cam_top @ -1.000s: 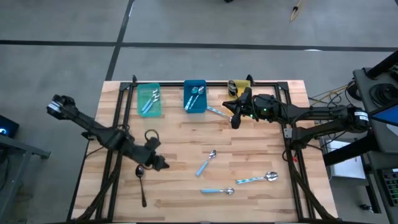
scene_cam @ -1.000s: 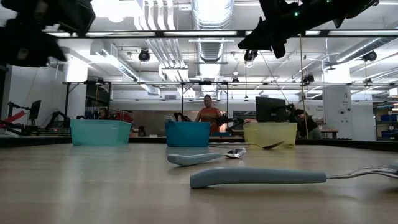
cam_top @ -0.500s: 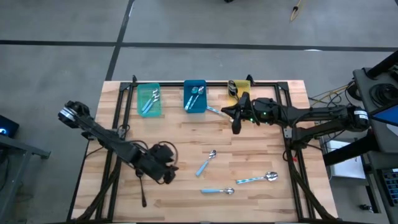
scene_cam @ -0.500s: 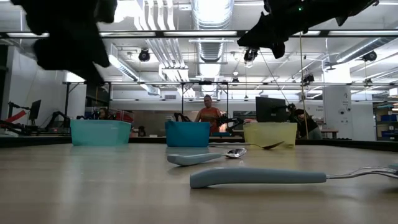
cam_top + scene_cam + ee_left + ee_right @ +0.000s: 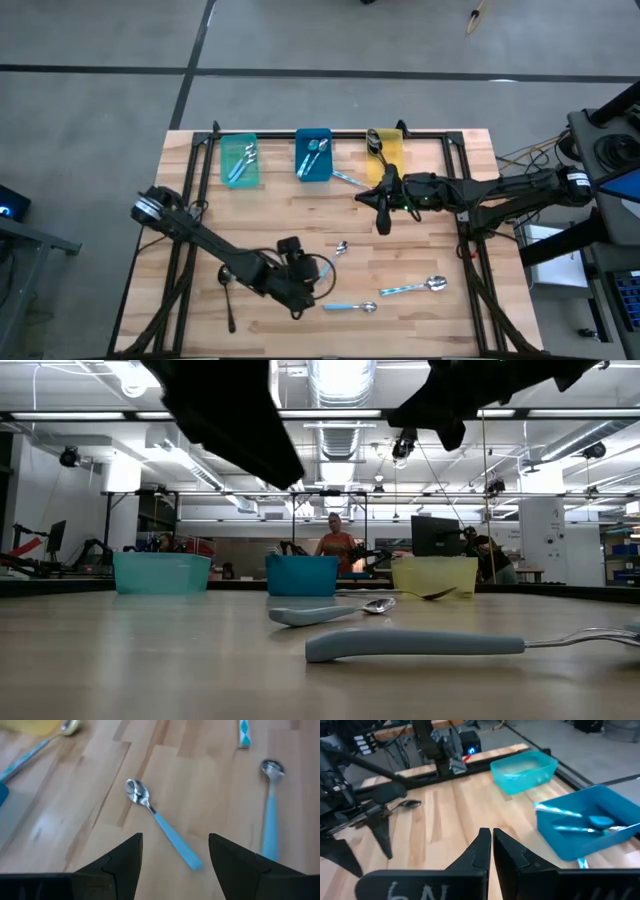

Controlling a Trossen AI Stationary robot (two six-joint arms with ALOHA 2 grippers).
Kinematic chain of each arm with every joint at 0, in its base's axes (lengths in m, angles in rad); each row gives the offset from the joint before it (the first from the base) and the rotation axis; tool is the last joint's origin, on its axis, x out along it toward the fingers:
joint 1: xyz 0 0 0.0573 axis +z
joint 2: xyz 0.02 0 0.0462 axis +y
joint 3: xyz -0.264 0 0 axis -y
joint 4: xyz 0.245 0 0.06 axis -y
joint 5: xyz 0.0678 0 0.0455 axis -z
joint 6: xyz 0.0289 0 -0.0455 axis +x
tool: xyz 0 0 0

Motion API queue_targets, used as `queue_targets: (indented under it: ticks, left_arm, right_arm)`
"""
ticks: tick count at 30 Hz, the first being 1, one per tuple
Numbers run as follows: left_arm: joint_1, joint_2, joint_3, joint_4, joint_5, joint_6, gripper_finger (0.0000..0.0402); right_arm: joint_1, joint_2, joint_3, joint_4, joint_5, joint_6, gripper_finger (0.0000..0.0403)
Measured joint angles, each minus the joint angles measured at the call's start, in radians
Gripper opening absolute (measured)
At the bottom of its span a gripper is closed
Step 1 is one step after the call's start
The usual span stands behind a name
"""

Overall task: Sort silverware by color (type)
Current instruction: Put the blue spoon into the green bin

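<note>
The left gripper [image 5: 312, 272] hangs over the middle of the near half of the table [image 5: 420, 225], its jaws half open and holding nothing; in its wrist view a spoon with a light-blue handle [image 5: 161, 822] lies on the wood just ahead of the open fingers [image 5: 120, 862]. The right gripper [image 5: 383, 215] is out over the far half of the table, just near of the yellow bin [image 5: 390, 152], with its jaws pressed together and nothing between them. Two more blue-handled spoons lie toward the near right: one [image 5: 412, 287] to the right, another [image 5: 350, 306] nearer the front edge. A dark spoon [image 5: 227, 296] lies at the near left. Another blue-handled spoon [image 5: 347, 179] rests on the wood between the blue bin [image 5: 313, 155] and the yellow one. The teal bin [image 5: 239, 160], at the far left, and the blue bin each hold blue-handled spoons; the yellow bin holds a dark one. In the low view a person [image 5: 336, 545] stands in the room beyond the table.
</note>
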State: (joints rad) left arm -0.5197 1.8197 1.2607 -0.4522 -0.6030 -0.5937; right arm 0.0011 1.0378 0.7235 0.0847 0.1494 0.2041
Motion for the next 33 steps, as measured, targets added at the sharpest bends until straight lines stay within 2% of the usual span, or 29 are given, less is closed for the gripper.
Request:
queue_targets:
  ticks: [5, 10, 14, 20, 33]
  left_arm:
    - [0.022, 0.078, 0.052, 0.018, -0.055, 0.002, 0.0207]
    - [0.02, 0.137, 0.041, 0.134, -0.054, 0.008, 0.0207]
    - [0.024, 0.181, 0.035, 0.152, -0.06, -0.007, 0.0207]
    - [0.039, 0.247, 0.034, 0.262, -0.062, 0.031, 0.0207]
    - [0.089, 0.321, 0.033, 0.271, -0.061, -0.062, 0.0207]
  right_arm:
    - [0.027, 0.0, 0.0, -0.059, 0.001, 0.032, 0.0009]
    - [0.077, 0.0, -0.003, -0.09, 0.0, 0.034, 0.0009]
    - [0.116, 0.0, -0.011, -0.088, 0.009, 0.033, 0.0009]
    - [0.133, 0.0, -0.025, -0.088, 0.009, 0.032, 0.0009]
    - [0.132, 0.0, -0.026, -0.079, 0.012, 0.013, 0.0009]
